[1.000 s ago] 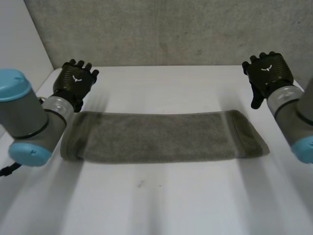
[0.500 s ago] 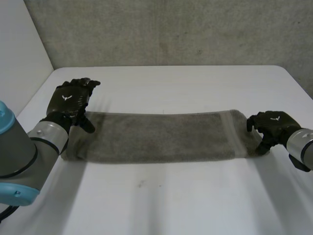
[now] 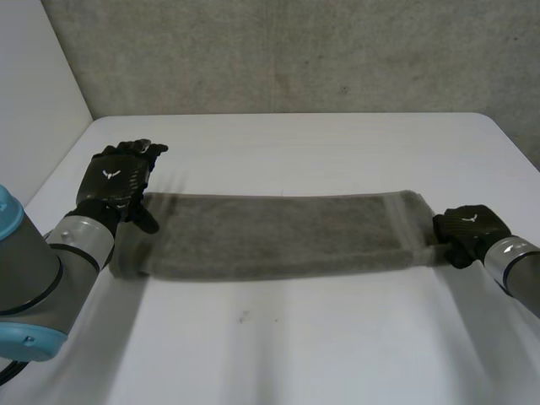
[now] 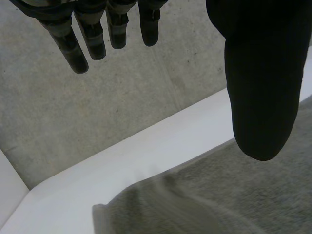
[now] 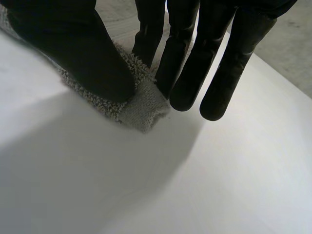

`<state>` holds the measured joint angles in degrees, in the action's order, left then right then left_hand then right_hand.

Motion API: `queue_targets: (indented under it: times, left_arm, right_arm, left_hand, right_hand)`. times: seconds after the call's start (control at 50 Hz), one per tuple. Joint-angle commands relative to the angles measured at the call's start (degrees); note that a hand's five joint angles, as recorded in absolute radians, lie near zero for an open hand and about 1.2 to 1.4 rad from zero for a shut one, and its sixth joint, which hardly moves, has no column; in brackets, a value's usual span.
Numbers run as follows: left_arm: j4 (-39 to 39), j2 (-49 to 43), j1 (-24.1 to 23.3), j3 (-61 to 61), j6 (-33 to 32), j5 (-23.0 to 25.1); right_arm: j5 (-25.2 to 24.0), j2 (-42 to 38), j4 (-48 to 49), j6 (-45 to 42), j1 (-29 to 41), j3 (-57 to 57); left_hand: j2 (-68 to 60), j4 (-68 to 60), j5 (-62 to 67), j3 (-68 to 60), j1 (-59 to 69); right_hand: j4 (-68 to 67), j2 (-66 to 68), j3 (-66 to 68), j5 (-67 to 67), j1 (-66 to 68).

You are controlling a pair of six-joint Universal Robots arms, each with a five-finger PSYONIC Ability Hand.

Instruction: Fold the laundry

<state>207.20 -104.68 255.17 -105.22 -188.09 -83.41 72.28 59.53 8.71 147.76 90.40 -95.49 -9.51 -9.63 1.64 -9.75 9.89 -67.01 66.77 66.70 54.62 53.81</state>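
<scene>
White surface (image 3: 295, 337) bears a long grey terry towel (image 3: 278, 236), right robot hand (image 3: 468, 229) pinching one end (left robot hand (image 3: 116, 179) splayed over the other).

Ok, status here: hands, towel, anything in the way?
Left hand open at towel's left end. Right hand pinching a corner at its right end. Towel flat, a long strip across the table. Nothing in the way.

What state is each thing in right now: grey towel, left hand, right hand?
Grey terry towel: laid out flat as a long strip across the white table.
Black left hand: open, fingers straight, over the towel's left end.
Black right hand: shut on the towel's right-end corner, thumb pinching it against the fingers.
</scene>
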Motion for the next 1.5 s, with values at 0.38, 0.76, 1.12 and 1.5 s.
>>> queue_targets:
  times: [0.38, 0.76, 1.12, 1.5]
  left_arm:
    - [0.1, 0.4, -0.5, -0.5, 0.0, 0.0]
    - [0.1, 0.5, -1.1, -0.9, -0.1, -0.1]
    - [2.5, 0.4, -3.5, -2.9, -0.2, -0.1]
    - [-3.7, -3.8, -21.2, 9.2, 1.4, -0.3]
  right_arm:
    - [11.1, 12.1, 9.1, -7.3, -6.1, 2.1]
    - [-6.2, 1.8, 16.7, -3.8, 36.5, 2.1]
    - [0.5, 9.8, 6.1, 3.3, 24.2, 3.5]
    - [-7.2, 17.0, -3.2, 16.2, 5.8, -11.3]
  left_hand:
    - [-0.5, -0.4, -1.6, -0.3, 0.1]
    - [-0.5, -0.4, -1.6, -0.3, 0.1]
    - [-0.5, -0.4, -1.6, -0.3, 0.1]
    - [-1.9, -1.8, -0.3, -1.6, 1.5]
  right_hand:
    - [-13.0, 13.2, 13.3, 15.4, 26.2]
    - [-13.0, 13.2, 13.3, 15.4, 26.2]
    - [57.0, -56.8, -56.7, -54.6, -43.8]
    - [57.0, -56.8, -56.7, -54.6, -43.8]
